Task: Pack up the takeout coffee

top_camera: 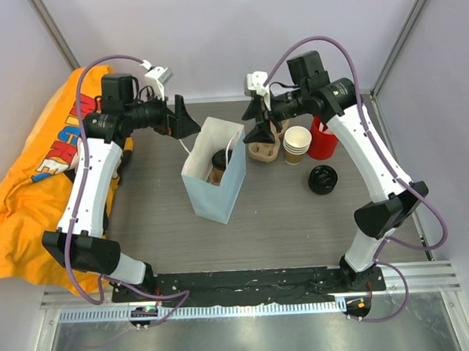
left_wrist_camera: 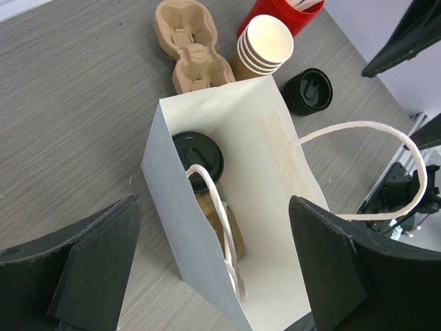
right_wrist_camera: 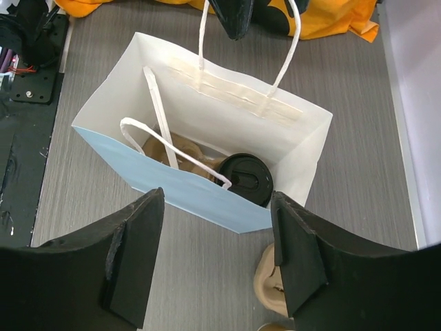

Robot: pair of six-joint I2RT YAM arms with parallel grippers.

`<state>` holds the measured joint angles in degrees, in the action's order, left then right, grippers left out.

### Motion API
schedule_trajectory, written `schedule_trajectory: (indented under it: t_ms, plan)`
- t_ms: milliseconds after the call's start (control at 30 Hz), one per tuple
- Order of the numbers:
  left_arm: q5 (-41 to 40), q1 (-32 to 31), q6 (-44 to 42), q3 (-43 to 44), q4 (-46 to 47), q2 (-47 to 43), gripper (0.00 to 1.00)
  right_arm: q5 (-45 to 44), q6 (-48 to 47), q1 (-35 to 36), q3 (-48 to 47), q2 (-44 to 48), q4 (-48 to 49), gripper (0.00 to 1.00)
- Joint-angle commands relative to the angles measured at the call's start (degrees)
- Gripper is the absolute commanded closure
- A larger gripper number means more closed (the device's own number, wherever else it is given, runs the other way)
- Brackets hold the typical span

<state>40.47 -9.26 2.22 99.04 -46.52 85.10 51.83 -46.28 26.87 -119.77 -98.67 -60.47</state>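
Observation:
The takeout coffee [top_camera: 219, 161], a brown paper cup under a black lid, stands inside an upright white-and-blue paper bag [top_camera: 212, 195] at the table's middle. In the left wrist view its lid [left_wrist_camera: 198, 153] sits against the bag's [left_wrist_camera: 186, 234] left wall, with a rope handle draped over it. My left gripper [top_camera: 185, 119] hovers open beyond the bag's left far side, holding nothing. My right gripper [top_camera: 257, 121] hangs open to the right of the bag's far end, also empty. From the right wrist the lid [right_wrist_camera: 247, 178] shows in the bag's [right_wrist_camera: 179, 189] near right corner, beside brown cardboard.
Right of the bag lie a brown pulp cup carrier [top_camera: 266, 149], a stack of lidless cups [top_camera: 297, 145], a red container [top_camera: 323, 139] and loose black lids [top_camera: 323, 178]. An orange cloth bag [top_camera: 27, 198] covers the table's left edge.

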Motion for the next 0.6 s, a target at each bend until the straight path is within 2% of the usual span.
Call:
schedule_trajectory:
  t_ms: [0, 133, 167, 200, 267, 333, 367, 467, 567]
  plan:
    - [-0.6, -0.1, -2.0, 3.1, -1.5, -2.7, 0.12, 2.4, 0.0, 1.1, -1.0, -1.5, 2.4, 0.34]
    - [-0.7, 0.0, -2.0, 3.2, -2.5, -3.4, 0.29, 2.2, 0.5, 2.1, -2.1, -2.9, 2.5, 0.40]
    - [-0.9, -0.1, -3.4, 3.3, -2.6, -3.6, 0.38, 2.1, 0.7, 2.3, -2.6, -3.4, 2.5, 0.42]
    - [-0.9, -0.1, -3.5, 3.2, -2.7, -3.7, 0.42, 2.0, 0.9, 2.4, -2.8, -3.6, 2.6, 0.46]
    - [-1.0, -0.1, -3.6, 3.1, -2.7, -3.8, 0.48, 1.9, 1.2, 2.7, -3.2, -4.0, 2.9, 0.49]
    - [-1.1, -0.1, -3.6, 3.1, -2.8, -3.8, 0.51, 1.9, 1.8, 2.7, -3.4, -4.3, 3.2, 0.56]
    - [-1.2, -0.1, -3.6, 3.1, -2.8, -3.7, 0.57, 2.0, 1.9, 2.7, -3.4, -4.4, 3.2, 0.62]
    - [-1.5, -0.1, -3.7, 3.2, -3.0, -3.6, 0.64, 1.9, 2.2, 2.7, -3.1, -4.2, 3.3, 0.76]
    - [-1.8, -0.1, -3.7, 3.2, -3.0, -3.5, 0.69, 1.8, 2.1, 2.7, -2.2, -3.4, 3.2, 0.81]
